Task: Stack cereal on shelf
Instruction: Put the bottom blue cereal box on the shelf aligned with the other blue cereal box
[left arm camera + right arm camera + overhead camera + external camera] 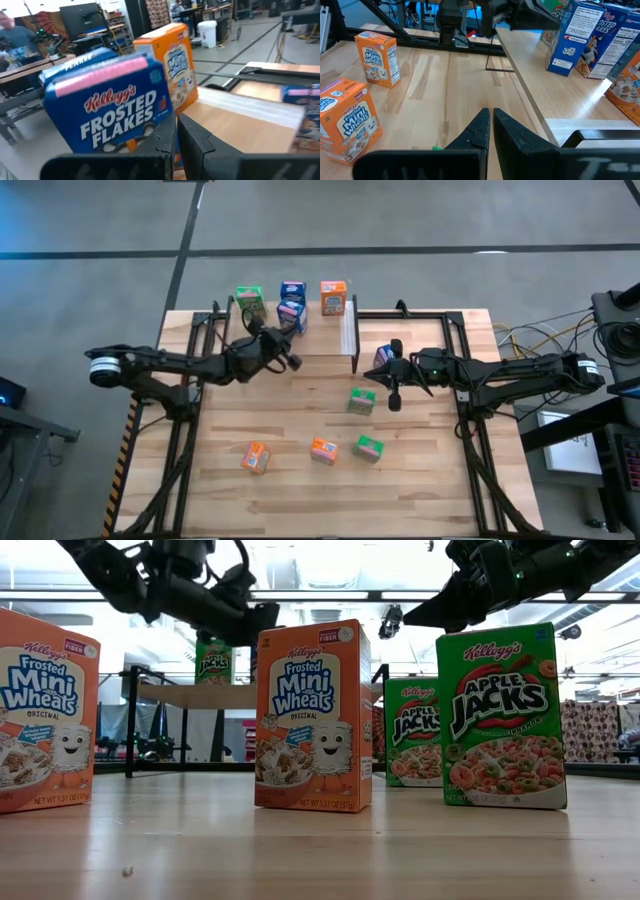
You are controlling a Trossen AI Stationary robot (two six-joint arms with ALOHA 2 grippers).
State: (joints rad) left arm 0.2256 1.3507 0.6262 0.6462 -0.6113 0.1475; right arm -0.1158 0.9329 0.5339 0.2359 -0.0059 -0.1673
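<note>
Cardboard boxes are filling the low view: an orange box at centre, a green one right. From above we are seeing four more on the light-wood shelf, upper centre. Left gripper and right gripper are hanging closed, empty.

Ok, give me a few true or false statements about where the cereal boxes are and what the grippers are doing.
1. Four cereal boxes stand on the shelf. True.
2. The right gripper holds a green box. False: it is shut on nothing.
3. Two orange boxes stand on the tabletop. True.
4. All three blue boxes are on the shelf. False: one blue box is on the tabletop, beside the right arm.
5. The left gripper is open. False: it is shut, empty, with a Frosted Flakes box just ahead of it.
</note>
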